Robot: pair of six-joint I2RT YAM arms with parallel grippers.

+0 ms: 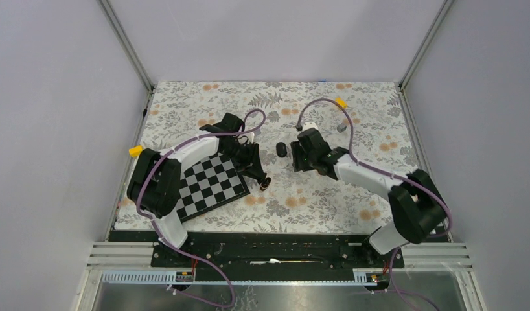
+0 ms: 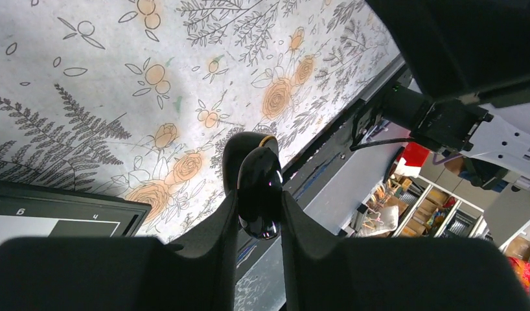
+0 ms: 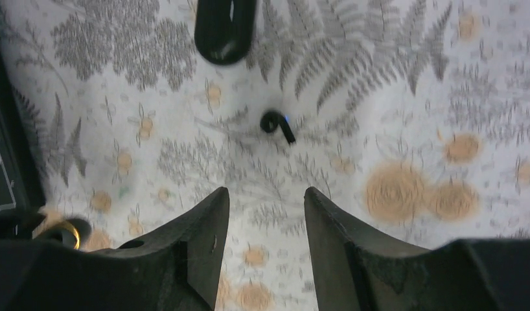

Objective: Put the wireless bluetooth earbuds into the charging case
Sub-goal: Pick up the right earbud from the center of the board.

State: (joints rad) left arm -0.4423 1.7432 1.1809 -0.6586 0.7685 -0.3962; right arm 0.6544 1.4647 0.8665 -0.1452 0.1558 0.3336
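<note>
My left gripper (image 2: 259,194) is shut on the charging case (image 2: 258,184), a glossy black pebble held just above the floral cloth. A gold-rimmed part of the case (image 2: 267,139) shows beyond the fingers. From above, the case (image 1: 265,183) shows as a small dark spot at the left gripper (image 1: 262,180), beside the chessboard. One earbud (image 3: 277,123), small and black with a short stem, lies on the cloth ahead of my right gripper (image 3: 265,194). That gripper is open with nothing between its fingers. In the top view the right gripper (image 1: 293,159) hangs mid-table.
A larger black oval object (image 3: 225,29) lies on the cloth beyond the earbud, and shows in the top view as the oval (image 1: 281,149). A chessboard (image 1: 210,184) lies under the left arm. Grey walls enclose the table.
</note>
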